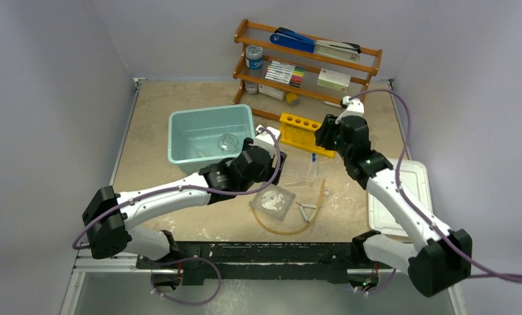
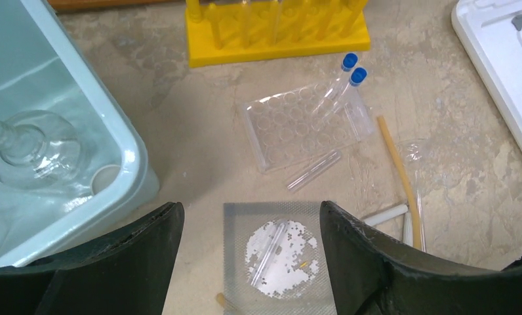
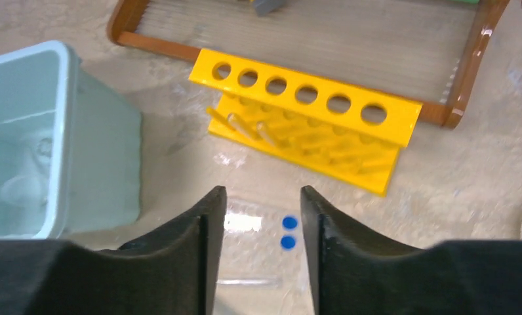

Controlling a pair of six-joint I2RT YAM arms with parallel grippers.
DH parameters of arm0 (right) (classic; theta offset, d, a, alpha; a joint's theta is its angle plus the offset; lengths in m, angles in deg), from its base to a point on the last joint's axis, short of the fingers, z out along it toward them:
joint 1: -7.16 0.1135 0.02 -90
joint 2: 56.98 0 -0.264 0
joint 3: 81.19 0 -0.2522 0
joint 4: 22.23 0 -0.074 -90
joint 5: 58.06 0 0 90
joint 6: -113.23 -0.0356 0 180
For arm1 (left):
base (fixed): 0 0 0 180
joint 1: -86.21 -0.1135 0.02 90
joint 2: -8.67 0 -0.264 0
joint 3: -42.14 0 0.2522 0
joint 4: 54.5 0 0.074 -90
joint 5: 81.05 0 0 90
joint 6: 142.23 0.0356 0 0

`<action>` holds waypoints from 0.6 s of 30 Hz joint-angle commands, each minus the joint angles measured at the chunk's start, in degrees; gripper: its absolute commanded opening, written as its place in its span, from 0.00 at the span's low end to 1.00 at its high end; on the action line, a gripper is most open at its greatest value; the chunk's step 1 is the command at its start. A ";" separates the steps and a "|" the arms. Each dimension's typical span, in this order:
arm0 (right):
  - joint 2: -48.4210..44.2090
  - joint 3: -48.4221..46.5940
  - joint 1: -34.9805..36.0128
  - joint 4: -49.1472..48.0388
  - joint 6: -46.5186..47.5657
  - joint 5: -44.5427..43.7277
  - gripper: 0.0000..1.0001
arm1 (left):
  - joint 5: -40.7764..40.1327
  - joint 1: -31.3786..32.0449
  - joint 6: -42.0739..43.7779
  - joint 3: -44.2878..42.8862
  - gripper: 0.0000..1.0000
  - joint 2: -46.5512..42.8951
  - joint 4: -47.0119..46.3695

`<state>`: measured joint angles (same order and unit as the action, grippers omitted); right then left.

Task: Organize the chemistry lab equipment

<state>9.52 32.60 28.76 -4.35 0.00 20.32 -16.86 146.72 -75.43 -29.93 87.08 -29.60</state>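
Top view: round glass flask rests inside teal bin; square dish and amber tube lie on the table.
Left wrist view: left gripper is spread wide and empty above the dish.
Right wrist view: right gripper is moderately parted and empty, with the yellow rack ahead.

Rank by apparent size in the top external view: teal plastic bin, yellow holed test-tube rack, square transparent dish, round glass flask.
1. teal plastic bin
2. yellow holed test-tube rack and square transparent dish: alike, rack partly hidden
3. round glass flask
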 commanded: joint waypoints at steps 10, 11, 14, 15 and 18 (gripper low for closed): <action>-10.80 14.52 35.63 19.27 -46.22 -17.13 0.61 | -3.64 -3.33 3.39 -0.15 0.72 -6.51 2.51; -9.04 14.98 38.83 20.00 -50.56 -18.49 0.62 | -3.92 -3.64 2.83 0.89 0.71 -7.55 2.24; -4.20 13.78 47.04 24.36 -60.67 -23.36 0.62 | -5.34 -3.73 2.15 2.50 0.70 -9.29 3.50; -2.83 12.81 48.33 25.91 -62.01 -24.23 0.62 | -5.97 -3.73 1.97 2.46 0.69 -9.52 4.17; -0.37 10.09 49.71 29.41 -62.33 -25.43 0.59 | -7.51 -3.73 2.12 2.26 0.69 -10.45 4.50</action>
<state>8.01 46.85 77.09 17.68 -51.78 2.99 -21.29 142.85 -72.72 -27.50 78.90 -24.57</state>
